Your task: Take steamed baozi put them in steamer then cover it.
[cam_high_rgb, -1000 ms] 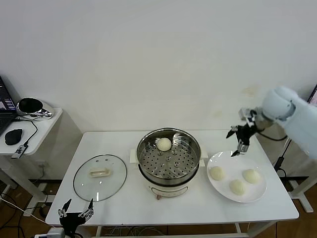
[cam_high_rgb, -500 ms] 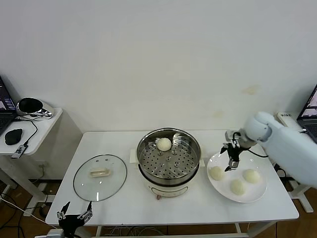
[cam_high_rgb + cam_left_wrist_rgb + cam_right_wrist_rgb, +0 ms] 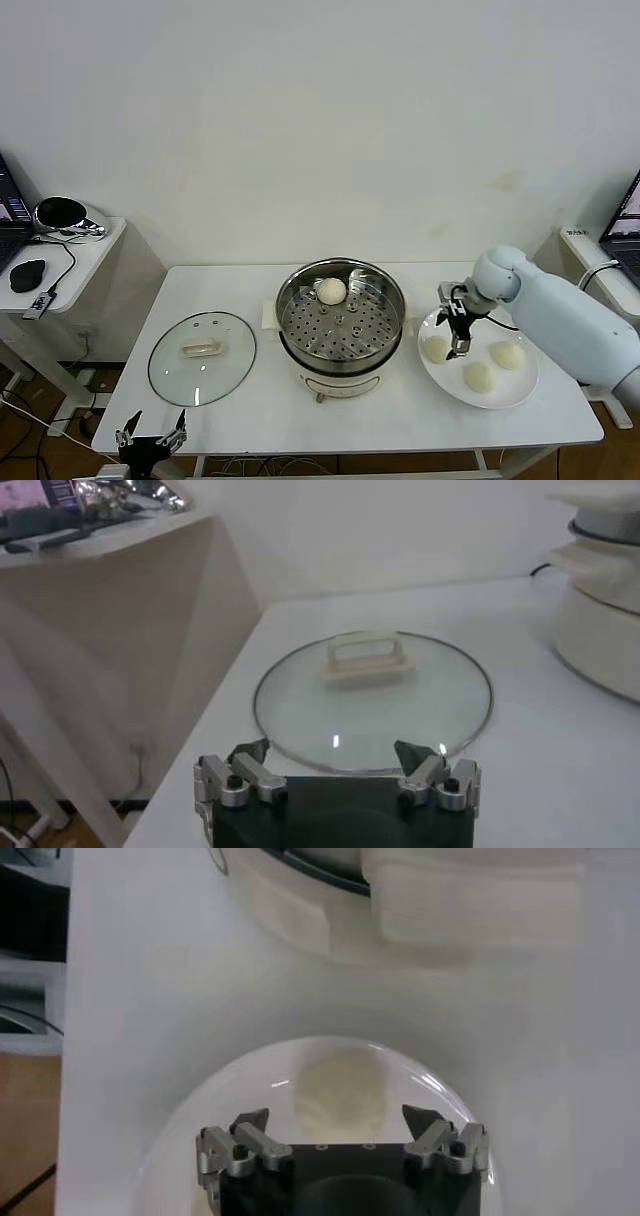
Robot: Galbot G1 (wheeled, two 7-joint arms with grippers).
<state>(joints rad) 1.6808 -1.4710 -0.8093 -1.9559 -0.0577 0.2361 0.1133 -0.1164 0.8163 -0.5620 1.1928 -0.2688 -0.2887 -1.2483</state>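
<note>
**White table, 1 bun in, 3 to go**

On the white table (image 3: pixel 250 420), I have the right gripper (image 3: pixel 458 335) spread wide, directly above the nearest baozi (image 3: pixel 436 348) on the plate (image 3: pixel 505 395), jaws straddling it for a pinch. The steamer (image 3: pixel 341 318) beside it holds 1 bun (image 3: pixel 331 291). The left gripper (image 3: pixel 150 435), also spread, waits just short of the cover (image 3: pixel 202 357).

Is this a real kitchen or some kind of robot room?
Probably a robot test room, not a kitchen: a plain white table against a bare wall, a steamer set out on it, and a side desk holding computer gear.
</note>
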